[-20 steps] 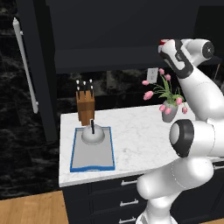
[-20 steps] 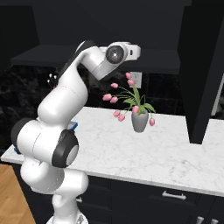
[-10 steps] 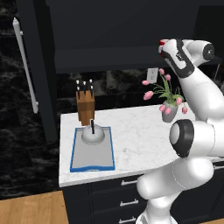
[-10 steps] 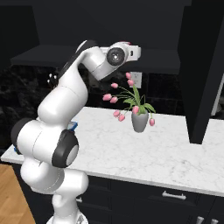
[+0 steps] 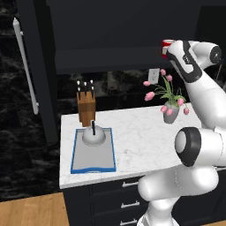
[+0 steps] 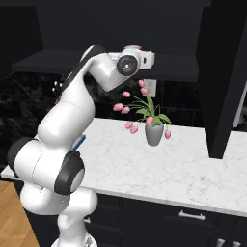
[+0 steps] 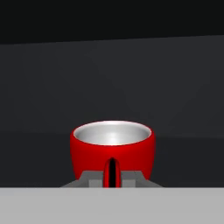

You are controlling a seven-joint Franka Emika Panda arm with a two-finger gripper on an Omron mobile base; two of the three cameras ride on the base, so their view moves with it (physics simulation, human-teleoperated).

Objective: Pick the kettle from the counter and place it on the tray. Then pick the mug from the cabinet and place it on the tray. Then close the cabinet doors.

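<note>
Mug (image 7: 112,146) step now: my claw (image 7: 112,175) is pinched tight on its handle at six o'clock, up in the cabinet (image 5: 114,39). Kettle (image 5: 93,135) sits on the tray (image 5: 88,162). Next I'd lift clear, then swing down toward the tray.

Counter (image 5: 137,141): open marble between tray (image 5: 93,167) and flower vase (image 5: 171,114). Knife block (image 5: 86,107) stands just beyond the tray at 12 o'clock; kettle (image 5: 93,136) fills the tray's far end, near end bare. Cabinet door (image 5: 31,70) juts out at 9 o'clock.
</note>
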